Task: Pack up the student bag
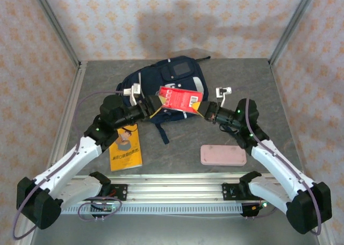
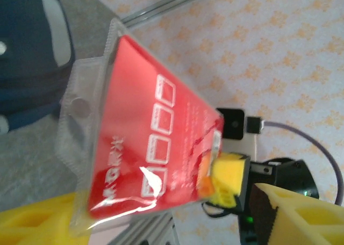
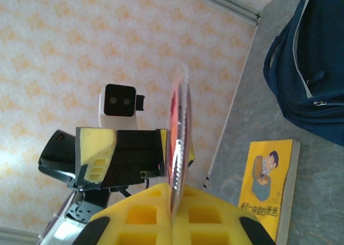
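The right pincer (image 1: 201,111) clamps the red packet (image 1: 180,99) by one edge above the bag (image 1: 180,70). The left pincer (image 1: 152,106) stands open, jaws spread about the packet's other end.

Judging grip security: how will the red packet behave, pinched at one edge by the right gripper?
The red packet looks thin and nearly straight edge-on, so it is probably fairly stiff and light. Its glossy clear wrapping could slip in the right gripper, which pinches only one edge.
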Controlling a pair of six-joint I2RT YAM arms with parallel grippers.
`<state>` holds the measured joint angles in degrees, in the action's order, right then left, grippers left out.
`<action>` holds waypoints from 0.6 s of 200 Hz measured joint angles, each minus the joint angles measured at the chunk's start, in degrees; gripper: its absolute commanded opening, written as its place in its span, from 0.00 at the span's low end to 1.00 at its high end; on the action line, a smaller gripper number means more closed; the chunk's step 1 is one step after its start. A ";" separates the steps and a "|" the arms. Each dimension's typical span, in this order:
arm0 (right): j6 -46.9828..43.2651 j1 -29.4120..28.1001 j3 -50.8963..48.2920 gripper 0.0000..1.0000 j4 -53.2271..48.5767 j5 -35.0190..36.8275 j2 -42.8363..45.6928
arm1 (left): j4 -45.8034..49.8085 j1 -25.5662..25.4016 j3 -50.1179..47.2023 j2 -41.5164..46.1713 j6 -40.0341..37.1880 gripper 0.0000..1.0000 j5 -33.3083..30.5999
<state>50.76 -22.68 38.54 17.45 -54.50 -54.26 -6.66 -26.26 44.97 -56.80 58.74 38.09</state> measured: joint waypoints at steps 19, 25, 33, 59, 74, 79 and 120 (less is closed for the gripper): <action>-4.57 0.35 3.58 0.00 -6.32 -4.02 -0.09 | 5.66 2.49 0.72 1.46 -3.04 0.79 2.71; -5.97 0.35 4.61 0.00 -8.26 -5.18 -0.09 | 7.26 3.26 1.18 1.55 -3.91 0.79 3.69; -7.58 0.35 5.75 0.00 -10.60 -6.69 -0.07 | 9.16 4.00 1.73 1.60 -5.03 0.79 4.72; -10.40 0.35 7.15 0.00 -15.45 -9.94 0.09 | 15.85 4.57 3.69 1.68 -9.27 0.79 6.99; -11.50 0.35 7.23 0.00 -17.81 -10.97 0.59 | 18.25 4.57 4.09 2.08 -10.91 0.79 8.11; -11.76 0.35 7.23 0.00 -18.40 -11.37 0.83 | 18.75 4.57 4.09 2.23 -11.19 0.79 8.41; -11.65 0.35 7.23 0.00 -18.32 -15.80 1.44 | 17.70 4.57 3.78 2.56 -10.69 0.74 12.41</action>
<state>39.11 -22.33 45.78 -0.86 -70.30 -52.82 11.05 -21.69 48.75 -54.24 48.05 50.50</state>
